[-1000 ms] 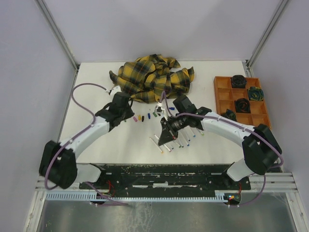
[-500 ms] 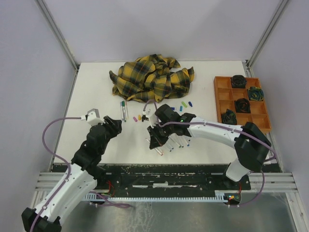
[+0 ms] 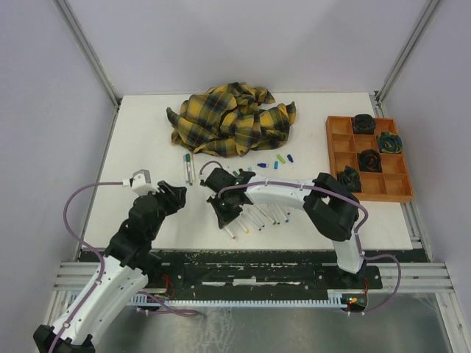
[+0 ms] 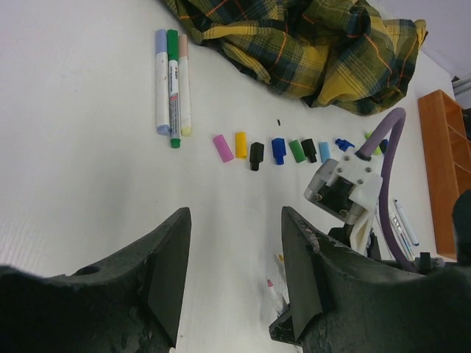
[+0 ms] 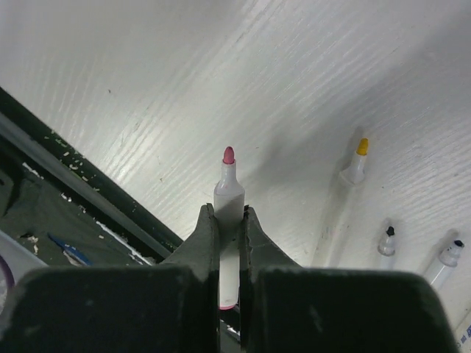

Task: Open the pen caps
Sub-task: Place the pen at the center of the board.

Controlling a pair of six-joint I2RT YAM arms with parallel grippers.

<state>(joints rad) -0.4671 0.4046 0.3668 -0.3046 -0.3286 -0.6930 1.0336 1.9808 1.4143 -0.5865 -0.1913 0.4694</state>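
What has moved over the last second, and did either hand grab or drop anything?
The left hand pulled back toward its base and is open and empty. The right hand swung left, shut on a white pink-tipped pen. The yellow plaid cloth and orange compartment tray stayed put.

The surface [image 5: 132, 66] is finished matt, finely grained; the cloth [image 3: 232, 118] is woven; the pen caps [image 4: 278, 149] are moulded plastic.

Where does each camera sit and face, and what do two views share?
Top external: above and behind, looking down at the table; left arm, right arm show.
Left wrist: facing the pen caps and plaid cloth; open left gripper shows.
Right wrist: facing down; right gripper shut on a pen.
Shared: plaid cloth, top and left wrist.
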